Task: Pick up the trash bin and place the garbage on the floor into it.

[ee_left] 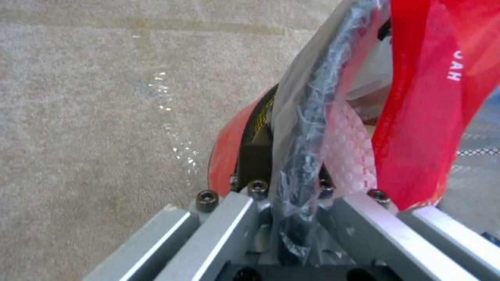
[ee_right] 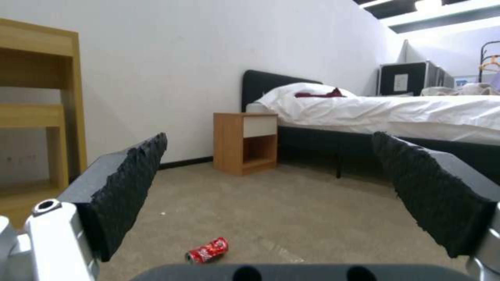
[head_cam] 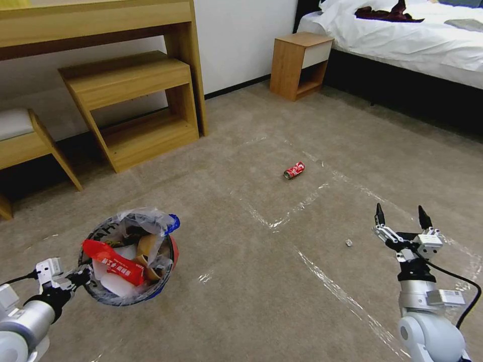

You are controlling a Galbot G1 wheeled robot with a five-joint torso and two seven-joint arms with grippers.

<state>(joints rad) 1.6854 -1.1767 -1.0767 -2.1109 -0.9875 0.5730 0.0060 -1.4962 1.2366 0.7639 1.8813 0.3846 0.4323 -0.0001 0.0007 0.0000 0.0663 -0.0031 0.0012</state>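
We see the left gripper point(head_cam: 83, 275) low on the left in the head view, clamped on the black rim of the trash bin point(head_cam: 128, 296). The left wrist view confirms: the rim and the clear liner bag point(ee_left: 297, 156) pass between the fingers point(ee_left: 218, 230), which are closed on them. The bin hangs at the gripper, tilted a bit toward the camera, above the floor point(head_cam: 241, 301).

Bin contents, per head view:
- red wrapper point(head_cam: 114, 265) w/ white print, lying across the opening
- torn tan carton point(head_cam: 147, 251) behind it
- white pieces under the wrapper, type not clear

The liner bag bunches up at the far rim, next to a blue patch of the bin wall.

The right gripper point(head_cam: 402, 216) is held up on the right side, fingers spread wide apart, nothing between them. In the right wrist view both black ribbed pads point(ee_right: 130, 183) frame the room ahead.

Garbage left on the carpet:
- crushed red can point(head_cam: 294, 170), lying on its side approx. mid-floor, inside a square of shiny tape strips, well apart from both grippers
- small white scrap point(head_cam: 348, 243), near the right gripper, to its left

Bkgd: wooden desk and shelf unit point(head_cam: 131, 100) at left, nightstand point(head_cam: 299, 65) by the wall, bed point(head_cam: 402, 45) w/ white bedding at upper right.
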